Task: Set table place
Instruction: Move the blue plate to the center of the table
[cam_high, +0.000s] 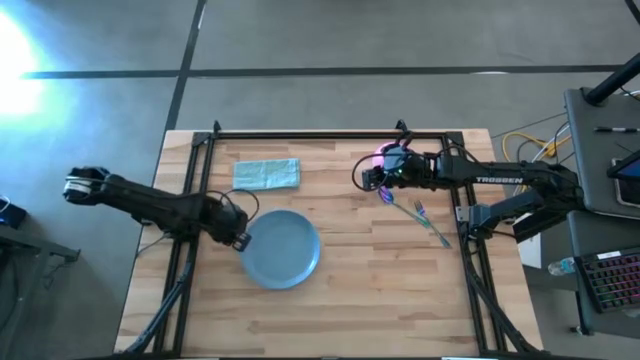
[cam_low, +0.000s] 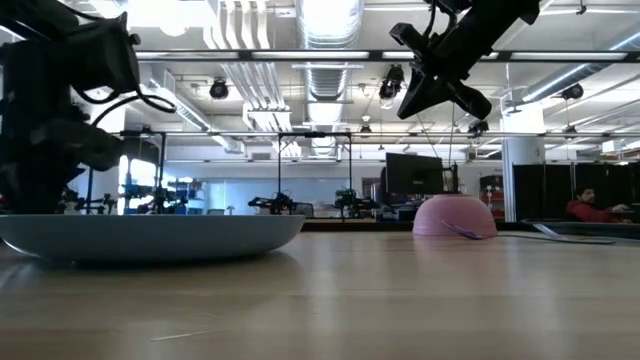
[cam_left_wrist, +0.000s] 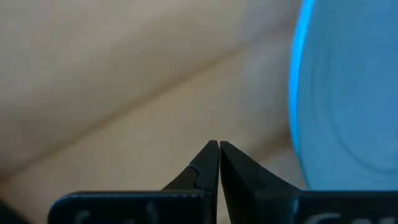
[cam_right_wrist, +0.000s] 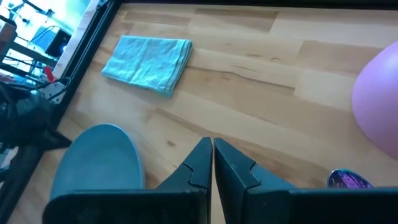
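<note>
Table (cam_high: 330, 290) of pale wood strips carries the blue plate (cam_high: 282, 249) left of centre, a folded teal cloth (cam_high: 267, 173) behind it, and the pink bowl (cam_low: 455, 216), spoon (cam_high: 386, 196) and fork (cam_high: 432, 226) to the right. Left gripper (cam_high: 241, 241) sits at the plate's left rim, fingers pressed together on nothing. Right gripper (cam_high: 370, 177) hangs above the table beside the bowl, fingers likewise together and empty.

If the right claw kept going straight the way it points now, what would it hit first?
Probably bare table: the shut right claw aims between the blue plate and the folded cloth, pink bowl off to one side. Depth is unclear.
</note>
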